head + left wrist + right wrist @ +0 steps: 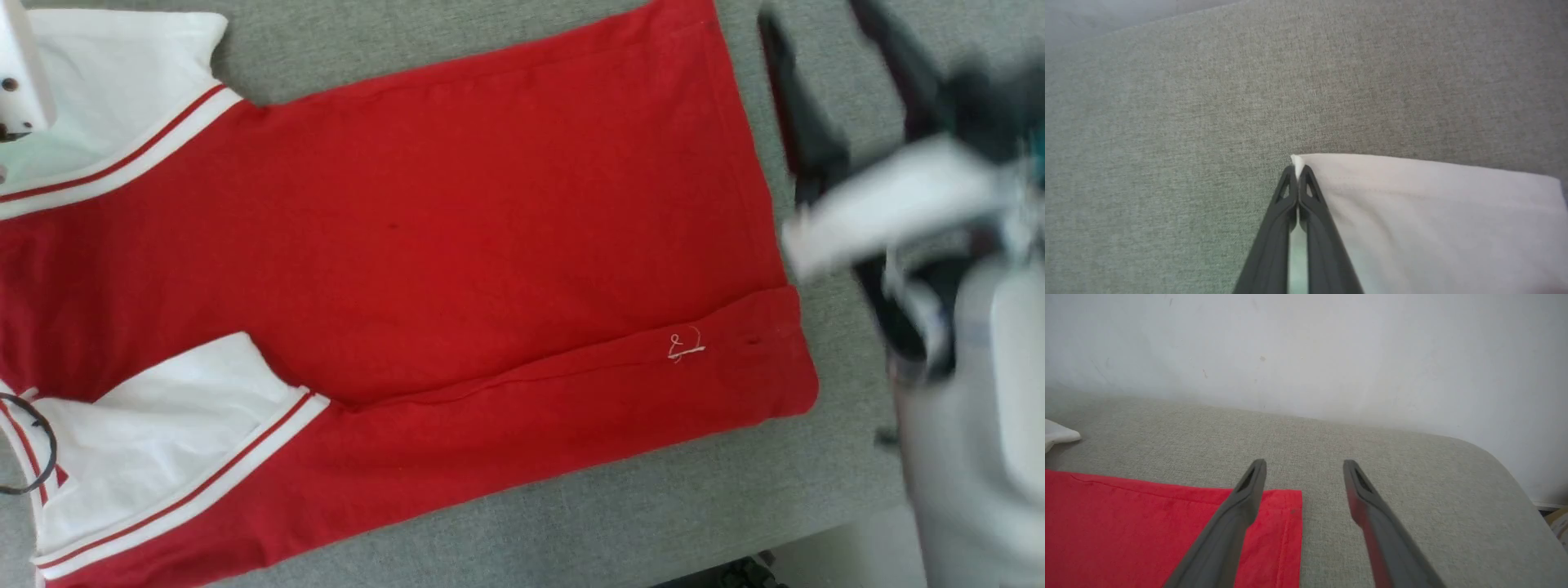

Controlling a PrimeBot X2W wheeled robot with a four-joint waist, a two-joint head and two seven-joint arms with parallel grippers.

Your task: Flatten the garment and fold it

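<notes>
Head view: the shirt (457, 245) lies on the grey tabletop (653, 506) with its long axis across the picture, collar end to the left, hem (767, 204) to the right. The near side is already folded in over the body, with its white sleeve on top. The far sleeve (106, 82) lies spread out, and a pale part of the left arm (20, 73) is over it. The right hand (816, 49) is blurred, just beside the far corner of the hem, its fingers apart.

Left wrist view: the left hand (1298, 173) is closed on the corner of the white sleeve (1433, 212); a bit of cloth shows between the fingertips.

Right wrist view: the right hand (1304, 469) is open and holds nothing. The far hem corner (1290, 498) shows in the gap between its fingers, and the right finger is over bare tabletop; a wall (1306, 347) stands behind.

I judge the far side is to be folded next. The right hand is the nearer one to the hem corner, and it must go a little left and down to reach the corner.
</notes>
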